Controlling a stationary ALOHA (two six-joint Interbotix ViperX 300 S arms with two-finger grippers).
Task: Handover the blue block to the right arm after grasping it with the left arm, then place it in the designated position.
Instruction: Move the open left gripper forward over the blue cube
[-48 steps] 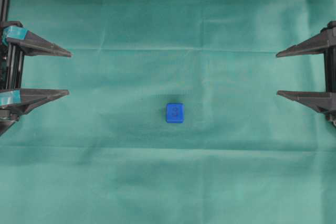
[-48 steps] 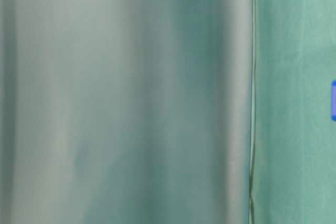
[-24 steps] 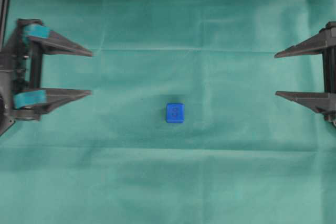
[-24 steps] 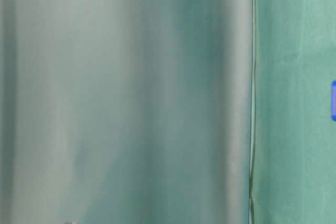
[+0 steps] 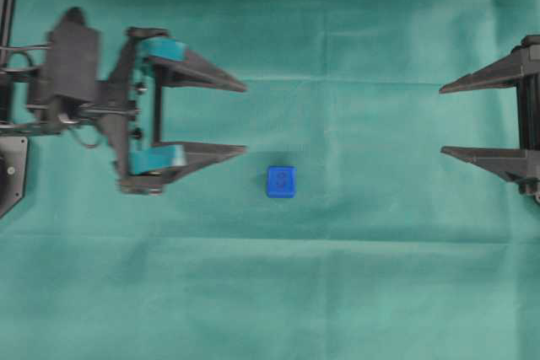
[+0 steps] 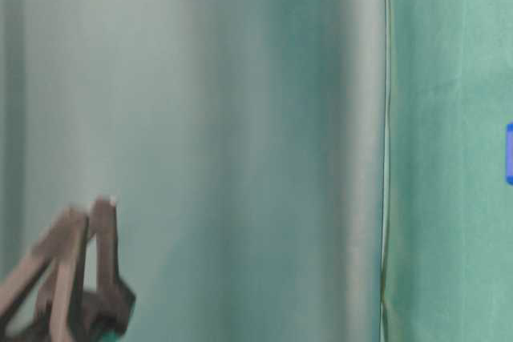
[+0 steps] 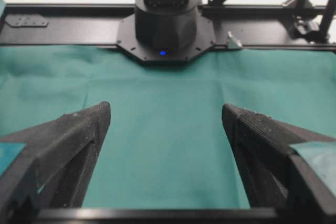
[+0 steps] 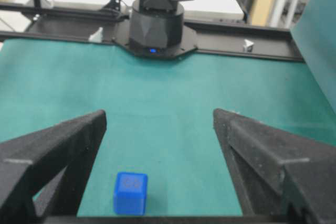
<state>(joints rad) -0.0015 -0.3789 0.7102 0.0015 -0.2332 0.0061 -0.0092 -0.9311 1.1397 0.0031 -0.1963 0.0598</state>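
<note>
The blue block point(image 5: 281, 181) lies on the green cloth near the middle of the overhead view, with a faint dark mark on its top face. My left gripper point(image 5: 245, 118), its fingers wrapped in teal tape, stands open just left of the block and slightly farther back, apart from it. Only bare cloth shows between its fingers point(image 7: 166, 111). My right gripper point(image 5: 441, 120) stands open at the right edge, far from the block. In the right wrist view the block point(image 8: 130, 193) sits low in the left part of the open gap point(image 8: 159, 115). The designated position does not show.
Green cloth point(image 5: 337, 292) covers the whole table. The right arm's black base point(image 7: 165, 24) and the left arm's base point(image 8: 156, 24) stand on black rails at the table ends. In the table-level view a blurred cloth fold point(image 6: 200, 118) fills most of the frame.
My left gripper has travelled right from the left edge toward the block, still open. The block has stayed put and the right gripper has barely moved.
</note>
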